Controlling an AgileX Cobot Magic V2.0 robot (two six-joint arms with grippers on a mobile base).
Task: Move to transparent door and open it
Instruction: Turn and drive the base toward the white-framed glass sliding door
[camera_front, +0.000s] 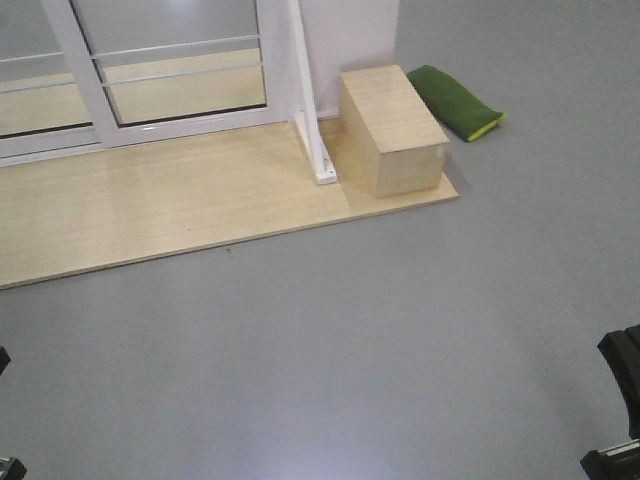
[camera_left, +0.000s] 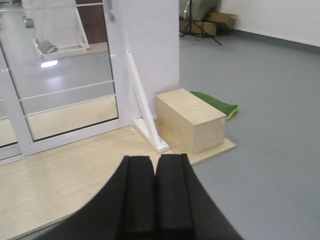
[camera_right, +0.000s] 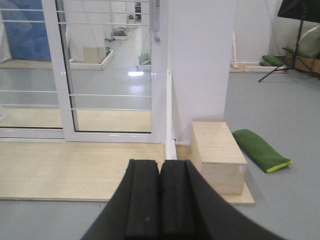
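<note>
Left gripper (camera_left: 155, 200) is shown in the left wrist view with its two black pads pressed together and nothing held. Beyond it the transparent door (camera_left: 70, 85) is seen standing along the back edge of the wooden platform (camera_left: 60, 185). Its grey handle (camera_left: 111, 11) is only just caught at the top of the right stile. A slanted white brace (camera_left: 145, 117) and a wooden box (camera_left: 192, 120) are seen at the platform's right end, with a green cushion (camera_left: 215, 104) on the grey floor behind the box. In the right wrist view the right gripper (camera_right: 160, 200) is likewise found closed and empty. Here the door is faced almost squarely, and the handle is shown far more plainly, beside the white wall. In the front-facing view only the door's lowest part is seen, at the platform's back left, and the handle is cut off. What is added is the broad strip of bare floor before the platform's front edge, from which it is judged that the door is well apart from the robot and the approach is the step in hand. The base would best be driven toward the handle stile, kept clear of brace and box at the right corner, and one gripper opened before the handle is reached.
</note>
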